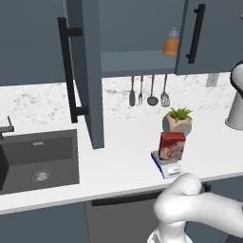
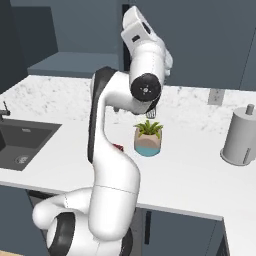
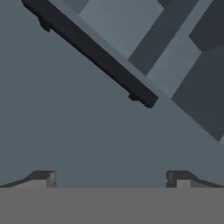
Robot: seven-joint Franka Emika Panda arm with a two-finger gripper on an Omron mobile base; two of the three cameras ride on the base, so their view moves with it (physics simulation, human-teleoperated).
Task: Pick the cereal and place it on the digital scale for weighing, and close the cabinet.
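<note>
Cereal: I count one red box (image 1: pixel 172 145), upright on the one digital scale (image 1: pixel 166 166) on the tabletop (image 1: pixel 118 166).
Cabinet: one (image 1: pixel 85 71), left door open.
Tool: mine (image 3: pixel 111 179), spread wide, empty.
Utensils: four hanging (image 1: pixel 148 91).

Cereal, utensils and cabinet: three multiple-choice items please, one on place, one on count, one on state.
1. Where is the cereal?
A. in the sink
B. on the scale
C. on the cabinet shelf

2. How many utensils hang on the wall?
A. two
B. six
C. four

3. What state is the cabinet in?
A. left door swung open
B. both doors shut
C. doors removed

Answers:
1 B, the red box stands on the blue scale in front of the plant.
2 C, four hang in a row under the cabinet.
3 A, the left door stands out over the counter and the shelf with the orange bottle shows.
</note>
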